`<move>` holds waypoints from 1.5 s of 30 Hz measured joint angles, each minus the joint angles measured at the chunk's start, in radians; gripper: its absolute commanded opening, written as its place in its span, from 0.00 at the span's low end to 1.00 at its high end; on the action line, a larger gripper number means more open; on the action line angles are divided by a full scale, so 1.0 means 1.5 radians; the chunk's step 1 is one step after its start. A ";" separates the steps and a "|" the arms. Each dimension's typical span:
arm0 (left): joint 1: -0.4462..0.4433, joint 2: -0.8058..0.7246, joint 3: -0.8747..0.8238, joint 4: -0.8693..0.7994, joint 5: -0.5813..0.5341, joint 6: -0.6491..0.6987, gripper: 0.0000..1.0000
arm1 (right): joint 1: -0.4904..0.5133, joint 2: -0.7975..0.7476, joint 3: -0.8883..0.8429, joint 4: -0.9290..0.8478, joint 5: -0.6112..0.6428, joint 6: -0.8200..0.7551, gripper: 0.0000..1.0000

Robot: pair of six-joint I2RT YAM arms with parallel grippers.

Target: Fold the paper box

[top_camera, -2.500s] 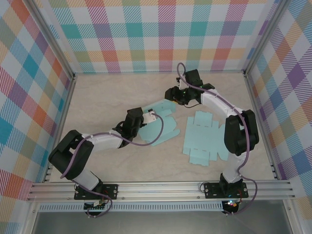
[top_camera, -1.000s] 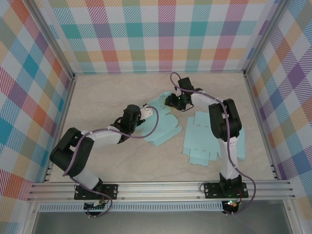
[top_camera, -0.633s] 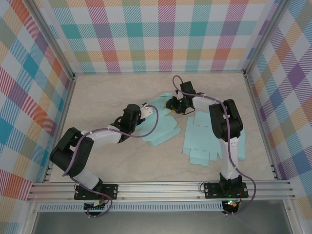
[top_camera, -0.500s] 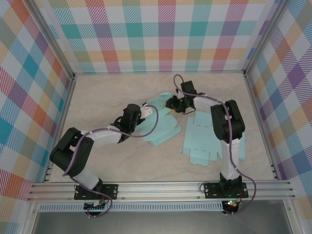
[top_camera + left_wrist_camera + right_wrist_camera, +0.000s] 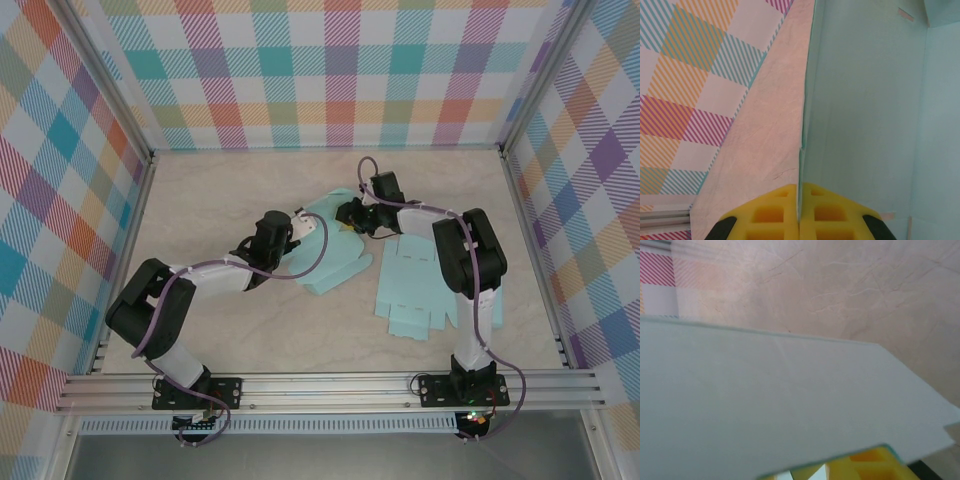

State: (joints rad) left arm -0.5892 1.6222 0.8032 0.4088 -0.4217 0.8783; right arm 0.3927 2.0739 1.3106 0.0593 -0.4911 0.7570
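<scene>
Two pale blue paper boxes point(image 5: 335, 262) point(image 5: 418, 292) and two robot arms point(image 5: 200, 280) point(image 5: 470, 262).

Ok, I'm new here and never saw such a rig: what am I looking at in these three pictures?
These are two robot arms, the left arm and the right arm, bolted at the near edge of a pale table, meant to fold a paper box. The wide picture is taken from above and behind them; the other two come from cameras on the wrists, looking past yellow fingers. On the table lie a partly folded light blue paper box sheet, in the middle, and a flat light blue cut-out sheet to its right. The left claw is shut on an edge of the folded sheet. The right claw is at that sheet's far flap; paper hides its fingers, so its grip is unclear.
</scene>
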 measured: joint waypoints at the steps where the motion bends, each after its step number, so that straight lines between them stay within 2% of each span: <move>1: 0.000 0.000 0.000 0.000 -0.001 0.000 0.00 | 0.001 0.001 -0.001 0.008 -0.003 0.006 0.35; 6: -0.003 0.000 0.000 0.000 -0.006 0.003 0.00 | 0.001 0.004 -0.016 0.048 -0.020 0.020 0.41; 11: -0.004 0.000 -0.010 0.023 -0.013 0.038 0.00 | -0.018 -0.036 -0.097 0.059 -0.028 0.032 0.45; 17: -0.015 0.001 -0.052 0.091 -0.032 0.102 0.00 | -0.090 -0.123 -0.159 0.040 -0.035 0.029 0.48; 23: -0.022 0.016 -0.058 0.127 -0.046 0.148 0.00 | -0.145 -0.157 -0.148 0.014 -0.035 0.014 0.46; 28: -0.038 0.036 -0.058 0.143 -0.052 0.176 0.00 | -0.167 -0.106 -0.054 -0.029 -0.042 -0.017 0.38; 33: -0.044 0.038 -0.058 0.149 -0.052 0.181 0.00 | -0.171 0.005 0.090 -0.054 -0.057 -0.046 0.35; 37: -0.044 0.038 -0.058 0.149 -0.052 0.181 0.00 | -0.170 0.080 0.160 -0.071 -0.075 -0.058 0.32; 45: -0.044 0.038 -0.058 0.150 -0.053 0.193 0.00 | -0.142 0.115 0.165 -0.100 -0.105 -0.084 0.32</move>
State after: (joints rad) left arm -0.6552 1.6787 0.7158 0.6338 -0.5018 1.1683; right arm 0.1791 2.2463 1.5574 -0.0906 -0.6491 0.6304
